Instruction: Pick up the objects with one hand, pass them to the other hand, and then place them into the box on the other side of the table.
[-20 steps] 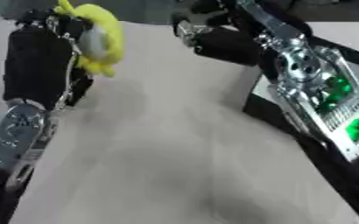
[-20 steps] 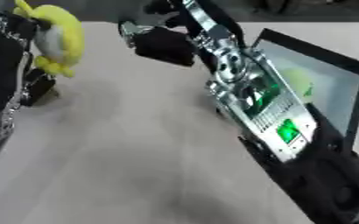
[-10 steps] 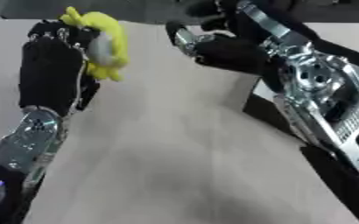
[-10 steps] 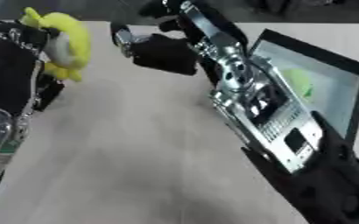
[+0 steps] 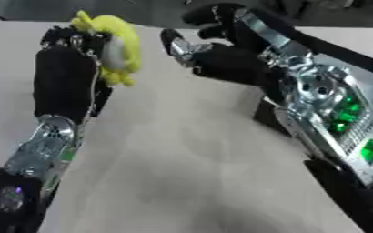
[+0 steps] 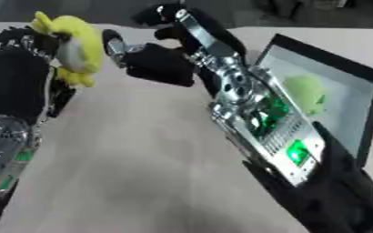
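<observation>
A yellow plush toy (image 5: 114, 48) is held above the table, with my left hand (image 5: 66, 75) shut on it at the upper left. My right hand (image 5: 218, 57) hovers open just to the right of the toy, its thumb and fingers spread toward it and a narrow gap between them. A black box (image 6: 357, 98) with a pale inside stands on the right side of the table. A green round thing (image 6: 307, 92) lies in it.
The beige table (image 5: 182, 173) stretches below both arms. My right forearm (image 6: 269, 123), silver with green lights, crosses in front of the box's left wall. Dark shapes stand beyond the table's far edge.
The whole picture has barely shifted, so the head has barely moved. The gap between the toy and my right hand has narrowed. My left hand still holds the toy.
</observation>
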Action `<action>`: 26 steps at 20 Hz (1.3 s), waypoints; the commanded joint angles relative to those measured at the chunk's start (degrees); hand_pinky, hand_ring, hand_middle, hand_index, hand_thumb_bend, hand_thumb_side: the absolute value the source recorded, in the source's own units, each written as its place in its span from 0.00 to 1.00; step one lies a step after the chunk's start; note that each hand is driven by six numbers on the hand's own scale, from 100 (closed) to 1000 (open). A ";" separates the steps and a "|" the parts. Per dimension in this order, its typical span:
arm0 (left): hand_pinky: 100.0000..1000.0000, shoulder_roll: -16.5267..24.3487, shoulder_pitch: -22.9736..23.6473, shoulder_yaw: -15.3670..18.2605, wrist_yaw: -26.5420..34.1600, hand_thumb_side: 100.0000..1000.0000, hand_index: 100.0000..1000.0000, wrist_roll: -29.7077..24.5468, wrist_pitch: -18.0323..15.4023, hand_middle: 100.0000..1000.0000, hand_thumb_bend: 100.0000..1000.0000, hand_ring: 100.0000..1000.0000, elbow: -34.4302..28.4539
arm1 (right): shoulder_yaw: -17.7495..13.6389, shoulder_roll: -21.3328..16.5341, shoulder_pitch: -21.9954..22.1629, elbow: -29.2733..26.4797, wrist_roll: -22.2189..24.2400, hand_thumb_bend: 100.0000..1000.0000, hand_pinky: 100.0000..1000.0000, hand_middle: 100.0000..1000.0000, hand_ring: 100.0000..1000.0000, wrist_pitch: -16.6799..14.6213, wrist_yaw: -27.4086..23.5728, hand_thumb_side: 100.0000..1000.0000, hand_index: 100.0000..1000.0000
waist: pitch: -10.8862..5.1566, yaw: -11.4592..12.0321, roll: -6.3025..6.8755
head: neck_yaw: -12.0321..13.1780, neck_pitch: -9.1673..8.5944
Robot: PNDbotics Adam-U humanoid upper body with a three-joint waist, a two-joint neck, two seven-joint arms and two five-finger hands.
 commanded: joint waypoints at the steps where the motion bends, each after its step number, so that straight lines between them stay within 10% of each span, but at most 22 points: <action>1: 0.49 -0.56 -1.29 0.11 -0.79 0.00 0.36 1.19 0.04 0.04 0.00 0.38 -0.57 | 0.18 0.75 -1.31 -1.09 -0.80 0.25 0.76 0.86 0.91 0.66 -0.50 0.28 0.77 | -1.42 0.17 -0.72 | -0.49 -0.53; 26: 0.48 -2.72 -3.03 -0.11 8.61 0.00 0.36 12.77 -6.23 0.00 0.00 0.37 3.24 | 2.13 3.79 -1.89 4.31 -1.90 0.34 0.77 0.87 0.92 -2.25 4.04 0.17 0.81 | -1.10 1.09 -0.84 | -2.10 -0.81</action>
